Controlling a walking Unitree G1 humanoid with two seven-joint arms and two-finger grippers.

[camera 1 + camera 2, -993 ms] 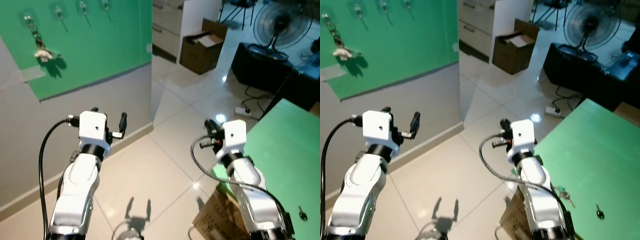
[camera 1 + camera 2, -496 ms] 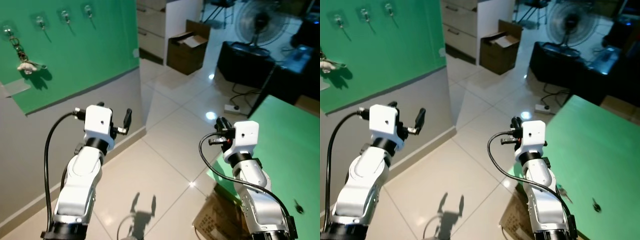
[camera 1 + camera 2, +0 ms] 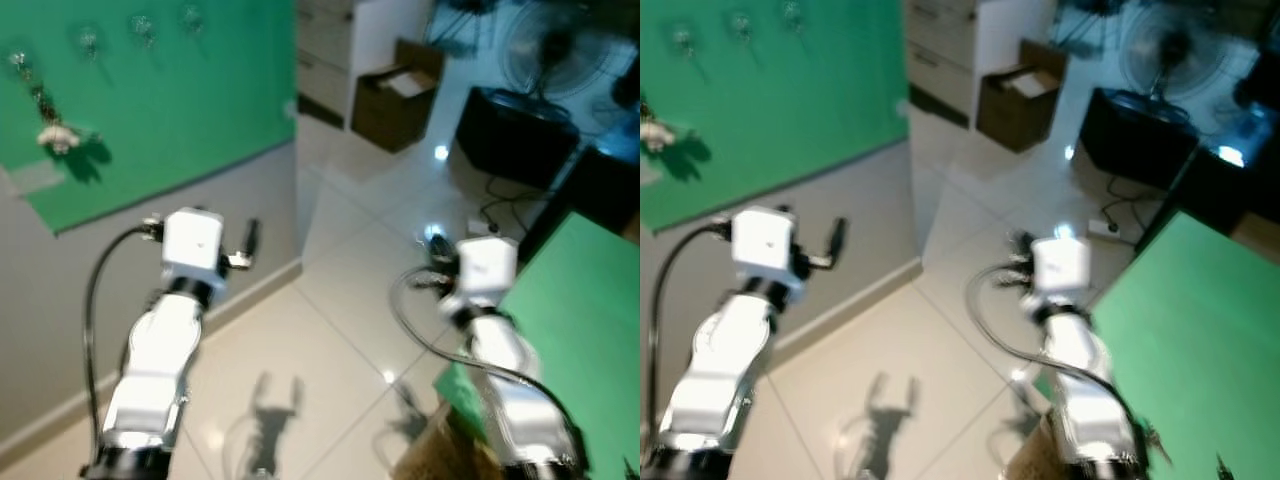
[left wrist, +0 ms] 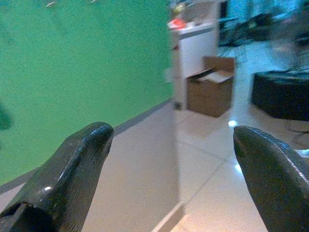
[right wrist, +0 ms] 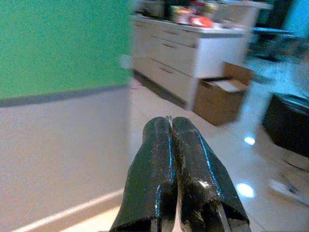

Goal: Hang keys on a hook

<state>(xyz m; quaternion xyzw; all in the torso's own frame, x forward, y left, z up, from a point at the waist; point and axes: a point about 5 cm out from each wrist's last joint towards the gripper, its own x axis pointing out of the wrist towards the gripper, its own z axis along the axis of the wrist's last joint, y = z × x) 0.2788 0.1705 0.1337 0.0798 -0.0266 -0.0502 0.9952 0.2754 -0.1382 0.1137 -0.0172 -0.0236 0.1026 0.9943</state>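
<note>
A bunch of keys hangs from the leftmost hook on the green wall panel. Three bare hooks line up to its right. My left gripper is raised in front of the wall, well below and right of the hooks, open with nothing between its fingers. Held up over the tiled floor near the green table, my right gripper is shut and empty. Small dark keys lie on the table by my right arm, blurred.
An open cardboard box stands by white drawers at the back. A floor fan and a low black unit sit at the back right. Another cardboard box lies under the table's edge.
The whole picture has shifted and blurred, so the camera is moving. Both arms keep the same raised pose; left still open, right still shut.
</note>
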